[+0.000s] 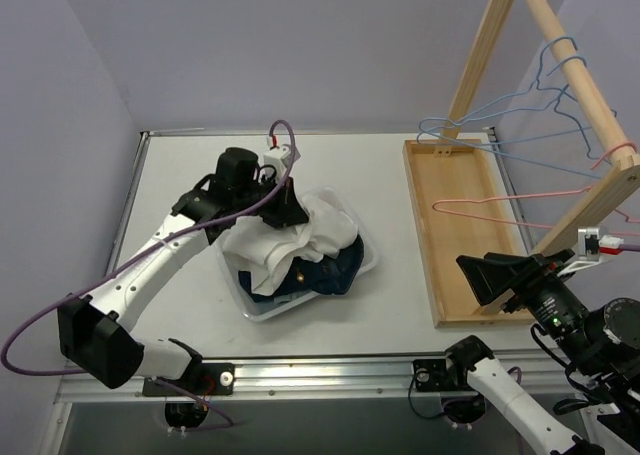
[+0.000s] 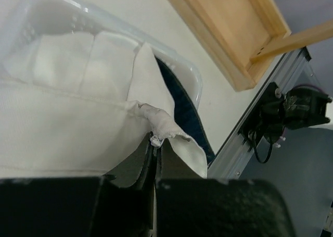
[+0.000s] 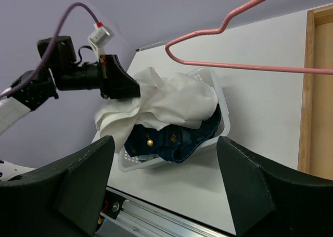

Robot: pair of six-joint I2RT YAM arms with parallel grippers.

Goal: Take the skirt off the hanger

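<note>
Left arm extended from its base at the near left edge of the table (image 1: 180, 175), reaching far and rightward, forearm rising to a wrist bent down over the far left rim of the clear plastic basket (image 1: 368, 257). The left gripper (image 1: 290, 207) was pinched narrow on a folded edge of the white skirt (image 1: 285, 243); in the left wrist view the two dark fingers (image 2: 140, 161) met on a bunched hem, with only cloth between them. The skirt lay heaped in the basket, draped over its left side and resting on a dark blue denim garment (image 1: 332, 271) with brass buttons. It was well apart from the pink hanger (image 1: 480, 201), which hung at the right from the slanted rail of the wooden rack (image 1: 560, 35) above the rack's flat wooden base (image 1: 450, 225). The right arm was folded back near the near right corner, wrist level and aimed leftward. The right gripper (image 3: 165, 143) stood wide, its fingers (image 3: 83, 179) framing the basket from a distance and touching nothing; the hanger's wire crossed the upper part of its camera view.
</note>
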